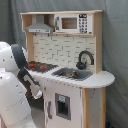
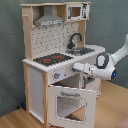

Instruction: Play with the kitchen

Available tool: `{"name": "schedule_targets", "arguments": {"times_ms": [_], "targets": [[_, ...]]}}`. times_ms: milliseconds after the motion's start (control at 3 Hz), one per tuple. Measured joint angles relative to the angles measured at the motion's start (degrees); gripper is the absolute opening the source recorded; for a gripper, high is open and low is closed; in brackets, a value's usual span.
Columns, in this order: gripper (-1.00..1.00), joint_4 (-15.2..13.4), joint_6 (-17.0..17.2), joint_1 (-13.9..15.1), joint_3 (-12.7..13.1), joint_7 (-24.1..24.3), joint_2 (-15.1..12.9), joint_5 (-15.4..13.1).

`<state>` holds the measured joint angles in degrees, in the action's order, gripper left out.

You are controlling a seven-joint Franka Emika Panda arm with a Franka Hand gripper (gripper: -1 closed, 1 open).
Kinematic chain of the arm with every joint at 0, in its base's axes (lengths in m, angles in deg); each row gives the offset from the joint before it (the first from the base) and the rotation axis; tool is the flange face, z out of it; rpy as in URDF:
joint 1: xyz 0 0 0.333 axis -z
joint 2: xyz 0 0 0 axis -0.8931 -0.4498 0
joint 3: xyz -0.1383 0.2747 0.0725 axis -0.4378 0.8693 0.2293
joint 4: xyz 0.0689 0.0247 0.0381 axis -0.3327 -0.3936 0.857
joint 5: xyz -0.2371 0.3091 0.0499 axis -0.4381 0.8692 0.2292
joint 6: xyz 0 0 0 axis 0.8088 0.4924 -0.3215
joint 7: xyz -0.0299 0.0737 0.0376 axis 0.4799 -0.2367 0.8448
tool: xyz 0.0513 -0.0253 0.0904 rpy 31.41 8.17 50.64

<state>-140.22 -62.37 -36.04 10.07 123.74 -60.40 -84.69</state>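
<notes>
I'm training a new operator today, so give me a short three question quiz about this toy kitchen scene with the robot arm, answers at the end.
1. True or false: the oven door of the kitchen hangs open in the second exterior view.
2. Multiple choice: in the second exterior view, the hand is closest to which part? A) the grey hood B) the front edge just below the stovetop C) the black faucet
3. Fill in: in both exterior views, the faucet stands behind the ____.

Key: 1 true. 2 B. 3 sink.
</notes>
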Motion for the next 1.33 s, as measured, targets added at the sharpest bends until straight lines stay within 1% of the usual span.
{"name": "schedule_targets", "arguments": {"times_ms": [333,667,1333], "targets": [[-1.00,0.0,0.2,0.0,0.1,0.0,-0.1,0.0],[-1.00,0.1,3.7,0.0,1.5,-1.9,-2.0,3.0],[-1.00,0.1,3.7,0.0,1.5,-15.0,-2.0,3.0]]}}
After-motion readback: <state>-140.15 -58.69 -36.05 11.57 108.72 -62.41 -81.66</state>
